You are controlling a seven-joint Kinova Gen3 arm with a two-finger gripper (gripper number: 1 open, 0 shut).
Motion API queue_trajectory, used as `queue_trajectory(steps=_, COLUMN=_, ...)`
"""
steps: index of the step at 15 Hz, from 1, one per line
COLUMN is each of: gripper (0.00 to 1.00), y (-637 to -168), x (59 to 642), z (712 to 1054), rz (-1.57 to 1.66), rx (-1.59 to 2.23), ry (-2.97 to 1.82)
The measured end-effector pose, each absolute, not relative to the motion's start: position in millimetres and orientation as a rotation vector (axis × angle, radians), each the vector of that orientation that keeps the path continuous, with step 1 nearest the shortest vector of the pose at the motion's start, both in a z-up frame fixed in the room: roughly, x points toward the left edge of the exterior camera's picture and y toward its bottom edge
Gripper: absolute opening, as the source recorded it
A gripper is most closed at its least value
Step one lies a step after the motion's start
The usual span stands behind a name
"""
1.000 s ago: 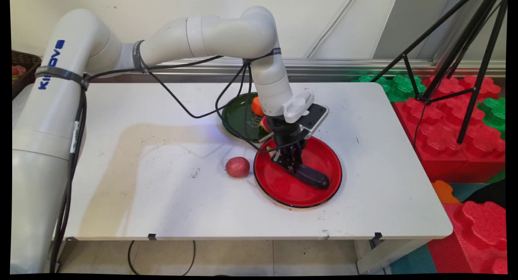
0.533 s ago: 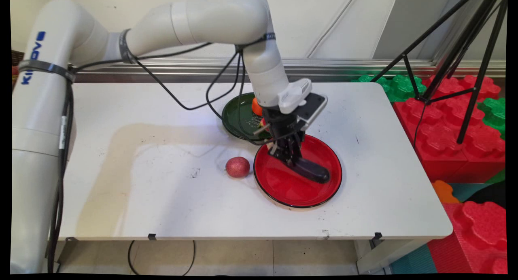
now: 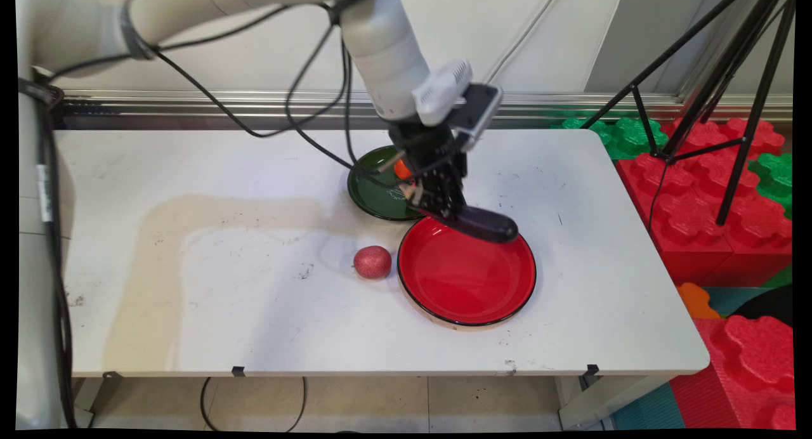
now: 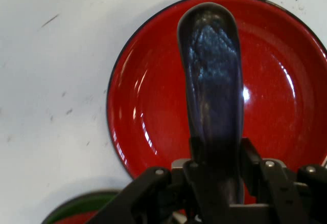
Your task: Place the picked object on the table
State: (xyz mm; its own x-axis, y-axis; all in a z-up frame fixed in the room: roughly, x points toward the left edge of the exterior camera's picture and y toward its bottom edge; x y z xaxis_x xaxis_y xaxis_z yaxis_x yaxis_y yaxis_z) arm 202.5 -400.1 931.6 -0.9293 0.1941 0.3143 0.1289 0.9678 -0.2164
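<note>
My gripper (image 3: 451, 209) is shut on one end of a dark purple eggplant (image 3: 485, 224), which hangs in the air above the far rim of the red plate (image 3: 466, 277). In the hand view the eggplant (image 4: 212, 88) sticks out from between my fingers (image 4: 204, 155) over the red plate (image 4: 148, 116), which has nothing in it. A red apple (image 3: 372, 262) lies on the table just left of the red plate.
A dark green plate (image 3: 374, 188) stands behind the red one, holding an orange piece (image 3: 401, 169) and partly hidden by my hand. The green plate's rim (image 4: 82, 206) shows at the hand view's bottom left. Red and green foam blocks (image 3: 717, 191) and a black tripod (image 3: 729, 77) stand right of the table.
My gripper has risen with the eggplant, lifting it off the red plate and carrying it toward the plate's far rim. The apple and both plates have stayed put.
</note>
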Motion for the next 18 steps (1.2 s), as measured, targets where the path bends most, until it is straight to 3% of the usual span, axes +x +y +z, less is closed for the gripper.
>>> queue_trajectory(steps=11, gripper=0.00, y=-355.0, x=279.6, z=990.1, rz=0.386, rx=-0.102, ry=-2.871)
queue_trajectory(steps=18, gripper=0.00, y=-329.6, x=346.8, z=989.2, rz=0.398, rx=-0.210, ry=-3.000)
